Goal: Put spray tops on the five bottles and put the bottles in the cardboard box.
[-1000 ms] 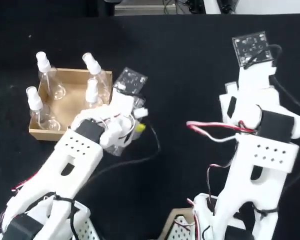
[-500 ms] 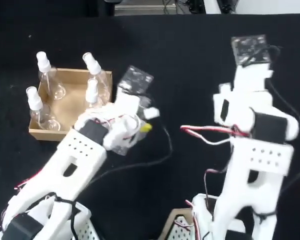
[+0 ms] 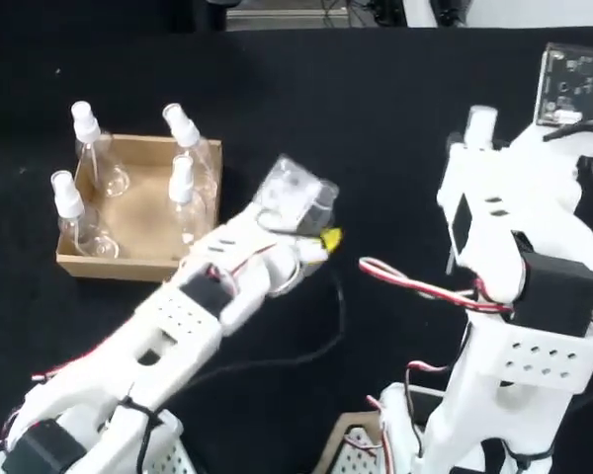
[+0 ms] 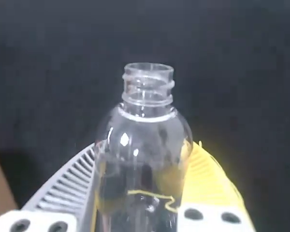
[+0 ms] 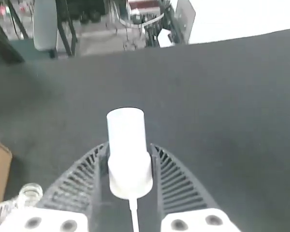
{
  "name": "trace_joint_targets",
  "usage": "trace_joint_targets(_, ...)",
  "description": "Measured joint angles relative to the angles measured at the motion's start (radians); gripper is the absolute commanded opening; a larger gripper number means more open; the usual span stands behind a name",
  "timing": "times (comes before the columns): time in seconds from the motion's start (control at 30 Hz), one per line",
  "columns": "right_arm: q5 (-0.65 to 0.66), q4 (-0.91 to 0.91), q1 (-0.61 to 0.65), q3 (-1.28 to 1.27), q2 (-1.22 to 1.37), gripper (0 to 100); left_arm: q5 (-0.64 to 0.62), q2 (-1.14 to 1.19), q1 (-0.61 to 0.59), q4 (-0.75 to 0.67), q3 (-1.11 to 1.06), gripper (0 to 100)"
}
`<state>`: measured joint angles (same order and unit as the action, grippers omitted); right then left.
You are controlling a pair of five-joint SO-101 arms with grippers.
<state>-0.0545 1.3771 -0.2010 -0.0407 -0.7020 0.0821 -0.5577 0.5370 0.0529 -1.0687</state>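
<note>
Clamping the uncapped bottle (image 4: 147, 121) by its body, the left gripper (image 4: 146, 145) has one grey and one yellow finger pressed against opposite sides. The left wrist view shows the open threaded neck in full, but the bottle's base is cut off at the frame edge. In the high view the same bottle is hard to make out. It appears as a blurred clear shape at the arm's tip, just beside the box (image 3: 128, 212) on the side facing the other arm. Whether it touches the black surface (image 3: 376, 118) cannot be told.

The right gripper (image 5: 129, 150) is closed on a white spray top (image 5: 127, 133), held between both fingers with its cap end pointing away from the wrist, well apart from the box. The dip tube (image 5: 133, 215) runs out of frame, so its end is hidden.

The high view supplies the box contents: four bottles (image 3: 186, 188) standing inside, each with a spray top fitted. The right wrist view catches one corner of the box and, beside it, a clear bottle mouth, both cut off.
</note>
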Motion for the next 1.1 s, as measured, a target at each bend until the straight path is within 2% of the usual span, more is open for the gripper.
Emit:
trace_joint_targets(0.07,-0.025,-0.023,0.0,0.0,0.0,1.1,0.0,0.002,0.0,-0.157,-0.072,3)
trace_joint_targets(0.13,-0.051,-0.049,0.002,0.0,0.0,1.1,-0.014,0.0,0.0,-0.253,-0.117,3)
trace_joint_targets(0.37,-0.092,-0.101,0.117,0.0,0.0,1.1,-0.137,0.0,0.002,-0.489,-0.203,3)
trace_joint_targets(0.6,-0.092,-0.155,0.253,0.072,0.0,1.1,-0.152,0.0,0.002,-0.75,-0.31,3)
trace_joint_targets(0.7,-0.114,-0.209,0.307,0.107,0.0,1.1,-0.152,0.0,0.002,-0.801,-0.333,3)
trace_joint_targets(0.9,-0.166,-0.272,0.423,0.123,0.0,1.1,-0.152,0.0,0.0,-0.815,-0.341,3)
trace_joint_targets(1.1,-0.173,-0.358,0.454,0.098,0.0,1.1,-0.152,0.0,0.0,-0.815,-0.361,3)
